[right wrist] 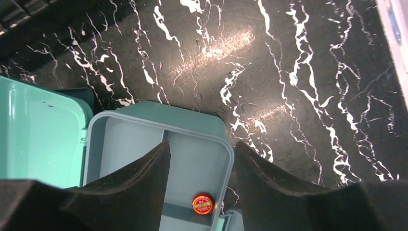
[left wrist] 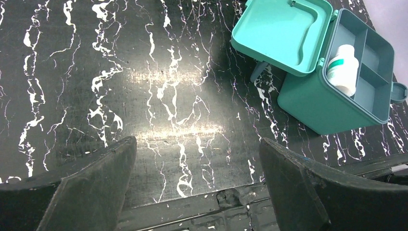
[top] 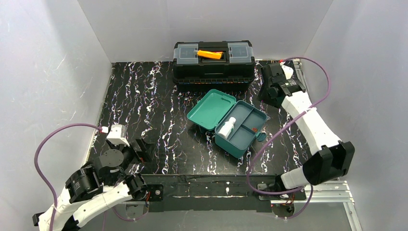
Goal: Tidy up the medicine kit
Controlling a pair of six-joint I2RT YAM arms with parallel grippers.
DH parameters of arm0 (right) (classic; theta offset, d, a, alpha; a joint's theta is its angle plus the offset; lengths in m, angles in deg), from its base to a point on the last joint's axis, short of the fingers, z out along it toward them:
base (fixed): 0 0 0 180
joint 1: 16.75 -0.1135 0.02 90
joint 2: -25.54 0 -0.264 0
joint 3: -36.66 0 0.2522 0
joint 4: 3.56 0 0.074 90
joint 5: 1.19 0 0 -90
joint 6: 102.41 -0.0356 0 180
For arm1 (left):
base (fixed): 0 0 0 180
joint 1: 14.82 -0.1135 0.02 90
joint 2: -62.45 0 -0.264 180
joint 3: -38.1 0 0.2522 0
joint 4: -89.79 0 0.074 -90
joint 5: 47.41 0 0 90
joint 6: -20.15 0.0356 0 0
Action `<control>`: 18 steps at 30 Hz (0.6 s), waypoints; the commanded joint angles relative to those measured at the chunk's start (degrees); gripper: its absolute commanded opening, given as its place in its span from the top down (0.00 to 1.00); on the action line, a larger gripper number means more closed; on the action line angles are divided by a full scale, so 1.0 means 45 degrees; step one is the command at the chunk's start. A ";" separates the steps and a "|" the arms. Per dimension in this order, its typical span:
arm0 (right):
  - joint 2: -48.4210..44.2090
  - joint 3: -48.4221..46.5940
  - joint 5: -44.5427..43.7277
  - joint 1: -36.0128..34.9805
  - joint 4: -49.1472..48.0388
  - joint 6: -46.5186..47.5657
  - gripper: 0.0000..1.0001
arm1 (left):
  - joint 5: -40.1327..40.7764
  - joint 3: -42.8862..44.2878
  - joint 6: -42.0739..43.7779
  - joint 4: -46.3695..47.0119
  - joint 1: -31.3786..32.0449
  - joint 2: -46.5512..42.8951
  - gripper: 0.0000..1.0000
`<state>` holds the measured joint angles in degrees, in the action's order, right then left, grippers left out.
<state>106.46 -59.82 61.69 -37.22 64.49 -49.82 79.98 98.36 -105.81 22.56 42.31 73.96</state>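
The medicine kit (top: 239,144) is a teal box in the middle of the table, its lid (top: 211,108) thrown open to the left. A white bottle (top: 227,127) lies in the left compartment of its divided tray. In the right wrist view a small red round tin (right wrist: 202,204) rests in a right-hand compartment of the kit (right wrist: 159,109). My right gripper (right wrist: 202,144) hangs open above the kit's far right corner with nothing between its fingers; in the top view it (top: 267,98) sits just behind the kit. My left gripper (left wrist: 197,142) is wide open and empty over the near left table, with the kit (left wrist: 308,103) and bottle (left wrist: 344,70) ahead to its right.
A black toolbox (top: 214,70) with an orange item on top stands against the back wall, just behind the kit. White walls enclose the table on three sides. Purple cables loop off both arms.
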 commanded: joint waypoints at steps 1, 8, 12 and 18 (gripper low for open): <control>0.0716 0.0505 0.1556 0.0666 -0.1111 0.0505 0.40 | 0.0032 -0.0059 0.0128 0.0145 -0.0044 0.0286 0.00; 0.1588 0.1244 0.2832 0.1281 -0.1962 0.0602 0.39 | -0.0011 -0.0097 0.0174 0.0203 -0.0054 0.0252 0.01; 0.1962 0.1836 0.3485 0.1306 -0.2274 0.0998 0.38 | -0.0076 -0.0099 0.0164 0.0223 -0.0048 0.0288 0.01; 0.1253 0.3612 0.4727 0.1306 -0.3422 0.1048 0.39 | -0.0108 -0.0117 0.0207 0.0272 -0.0056 0.0442 0.00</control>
<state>114.61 -47.60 76.45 -31.01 50.76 -46.62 79.17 98.30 -105.44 23.32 42.31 74.37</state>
